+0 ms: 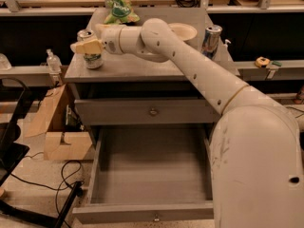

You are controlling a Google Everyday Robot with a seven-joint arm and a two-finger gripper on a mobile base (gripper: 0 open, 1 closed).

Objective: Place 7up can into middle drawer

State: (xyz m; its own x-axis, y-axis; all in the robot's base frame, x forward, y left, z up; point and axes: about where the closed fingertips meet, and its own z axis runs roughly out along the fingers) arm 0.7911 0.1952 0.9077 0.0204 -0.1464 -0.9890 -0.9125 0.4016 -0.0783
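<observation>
I'm seeing the gripper (88,46) lying across the 7up can (93,61) at the table's (142,68) left edge; I cannot tell its grip; the middle drawer (152,170) is standing open

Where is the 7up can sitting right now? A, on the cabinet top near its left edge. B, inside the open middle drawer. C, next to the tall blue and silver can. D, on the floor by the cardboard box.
A: the 7up can stands on the cabinet top near its left edge, with the gripper right at it; the open middle drawer below holds no can.
</observation>
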